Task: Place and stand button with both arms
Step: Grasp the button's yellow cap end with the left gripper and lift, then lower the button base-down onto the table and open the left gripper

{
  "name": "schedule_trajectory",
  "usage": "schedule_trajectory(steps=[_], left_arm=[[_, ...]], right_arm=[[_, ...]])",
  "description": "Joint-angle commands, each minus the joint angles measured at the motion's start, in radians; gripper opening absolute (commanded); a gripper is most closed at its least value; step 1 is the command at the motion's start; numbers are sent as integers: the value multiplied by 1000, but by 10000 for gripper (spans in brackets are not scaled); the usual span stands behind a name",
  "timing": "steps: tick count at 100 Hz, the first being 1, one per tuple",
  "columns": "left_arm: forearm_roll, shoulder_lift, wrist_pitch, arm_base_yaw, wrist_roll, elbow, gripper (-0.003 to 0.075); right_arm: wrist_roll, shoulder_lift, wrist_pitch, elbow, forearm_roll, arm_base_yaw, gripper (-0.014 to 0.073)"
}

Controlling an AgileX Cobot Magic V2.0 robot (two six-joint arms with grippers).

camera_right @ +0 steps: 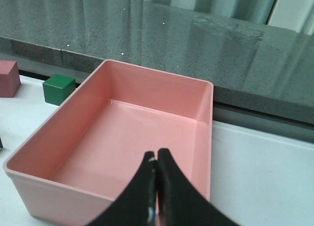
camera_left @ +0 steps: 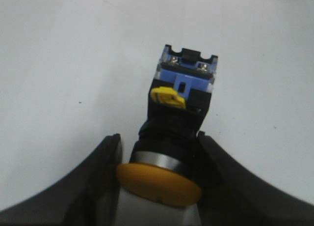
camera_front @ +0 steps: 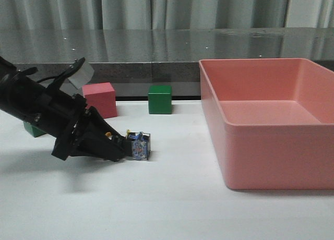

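1. Left gripper [camera_front: 121, 144] low over the table [camera_front: 172, 198], clenched on the button [camera_front: 136, 144] — fingers [camera_left: 105, 157] pressed against the black body on both sides, yellow cap toward the wrist, blue-and-silver base pointing away
2. Button lying on its side, base at or just above the white surface, to the left of the pink bin [camera_front: 271, 146] and in front of the green cube [camera_front: 159, 99] and the pink cube [camera_front: 99, 99]; cannot tell for sure whether the base touches the table
3. Right gripper [camera_right: 157, 159] hanging above the bin with fingertips pressed together, gripping nothing — well apart from the button and out of the front view
4. Step in hand, by judgement: placing done or nearly done, standing not yet done, since the button is horizontal
5. Next move, likely: tipping the button until the base sits flat and the cap points up, with a second contact from the right arm to steady or push the base while the left loosens
6. Calls for: bringing the right arm across from the bin, a slow rotation, and a gentle release so the narrow base does not topple
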Motion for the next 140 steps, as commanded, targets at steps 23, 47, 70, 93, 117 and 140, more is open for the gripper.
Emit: schedule_trajectory(steps=[23,47,70,93,117,140], left_arm=[[51,-86,124,-5,-14,-8,-20],[357,-301,-1,-29,-319,-62,-20],[893,-445,-58,-160,-703,-201,-20],[1489,-448,-61,-381,-1117,-233,-19],[1898,-413,1,-534,-1468,-233,-19],[1977,-328,37,-574,-1502,-233,-19]], right_arm=[[-1,7,-70,-25,6,-5,-76],[-1,7,-70,-25,6,-5,-76],[-1,7,-70,-25,6,-5,-76],[-1,7,-70,-25,6,-5,-76],[-1,7,-70,-25,6,-5,-76],[-1,7,-71,-25,6,-5,-76]])
